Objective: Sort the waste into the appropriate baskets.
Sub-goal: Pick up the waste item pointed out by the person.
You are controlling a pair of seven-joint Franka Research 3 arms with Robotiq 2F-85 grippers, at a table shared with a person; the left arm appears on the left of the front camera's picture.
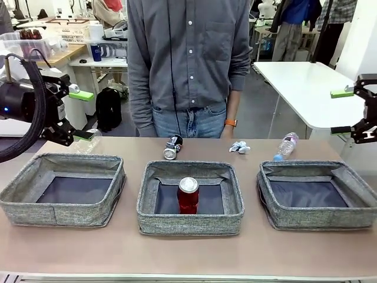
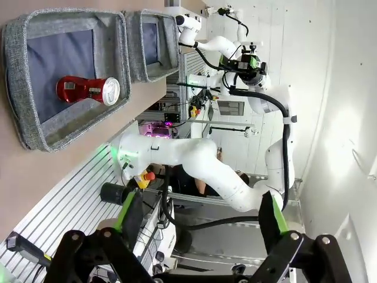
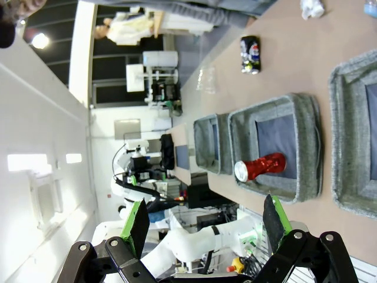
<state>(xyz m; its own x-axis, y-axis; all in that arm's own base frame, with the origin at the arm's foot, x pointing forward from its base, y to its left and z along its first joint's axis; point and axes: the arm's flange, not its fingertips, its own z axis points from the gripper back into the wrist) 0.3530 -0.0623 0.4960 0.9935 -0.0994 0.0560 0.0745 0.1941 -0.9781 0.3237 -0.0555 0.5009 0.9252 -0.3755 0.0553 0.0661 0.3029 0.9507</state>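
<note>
Three grey baskets stand in a row: left (image 1: 59,213), middle (image 1: 188,224), right (image 1: 318,219). A red can (image 1: 188,196) stands upright in the middle basket. Behind the baskets on the table lie a dark can (image 1: 172,147), a white paper wad (image 1: 240,147), a clear bottle (image 1: 287,145) and a clear cup (image 1: 88,140). My left gripper (image 1: 82,115) hovers open above the table's far left, near the cup. Off the right edge, my right gripper (image 1: 340,111) hangs open and holds nothing. In the right wrist view the red can (image 3: 259,167) and dark can (image 3: 250,47) show beyond the open right gripper (image 3: 206,219).
A person in a grey shirt stands at the far edge, one hand (image 1: 231,125) low near the paper wad. A white table (image 1: 306,88) stands behind at the right. In the left wrist view the red can (image 2: 88,90) lies far from my left gripper (image 2: 199,215).
</note>
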